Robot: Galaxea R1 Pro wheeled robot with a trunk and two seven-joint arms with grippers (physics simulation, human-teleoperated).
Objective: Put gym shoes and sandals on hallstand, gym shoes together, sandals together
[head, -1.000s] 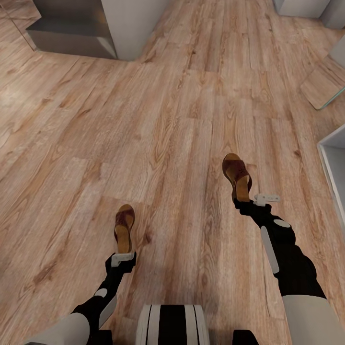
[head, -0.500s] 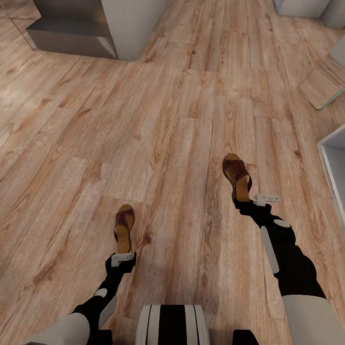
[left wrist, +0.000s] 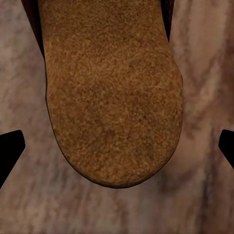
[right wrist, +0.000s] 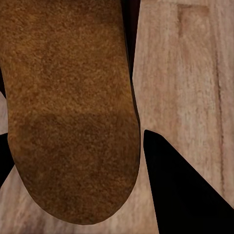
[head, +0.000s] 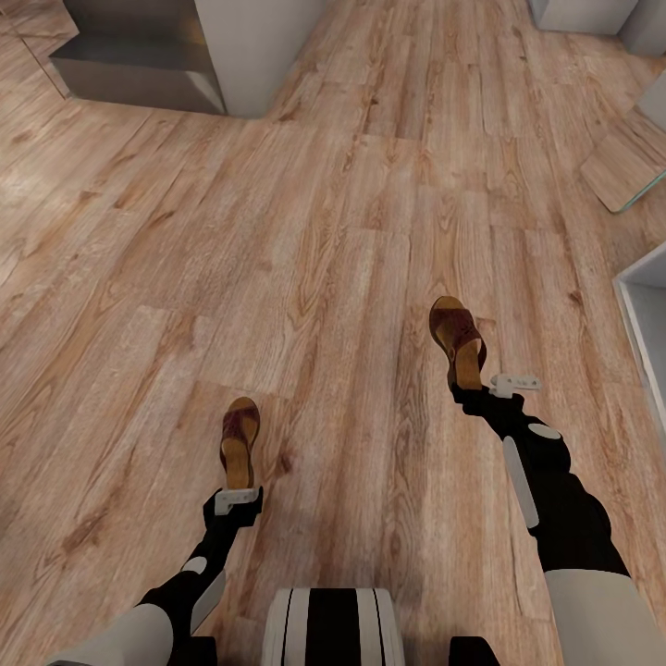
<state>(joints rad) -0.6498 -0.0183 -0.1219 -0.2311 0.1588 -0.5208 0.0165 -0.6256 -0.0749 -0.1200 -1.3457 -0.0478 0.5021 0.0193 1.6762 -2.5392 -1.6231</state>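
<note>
Two brown sandals lie on the wood-plank corridor floor (head: pixel 351 231). My left gripper (head: pixel 239 490) sits at the heel of the left sandal (head: pixel 240 435). In the left wrist view its black fingertips (left wrist: pixel 9 146) stand wide apart, open, with floor showing on both sides of the tan heel (left wrist: pixel 112 97). My right gripper (head: pixel 467 387) is at the heel of the right sandal (head: pixel 456 338). In the right wrist view one finger (right wrist: pixel 180 190) presses against the heel's edge (right wrist: pixel 68 122), shut on it. The gym shoes are out of view. I cannot tell which unit is the hallstand.
A grey-and-white unit (head: pixel 148 55) with an open shelf stands at the far left. A white-rimmed unit (head: pixel 634 296) is at the right edge, a tilted mirror-like panel (head: pixel 624 166) beyond it, and more white furniture (head: pixel 592 14) at the far right.
</note>
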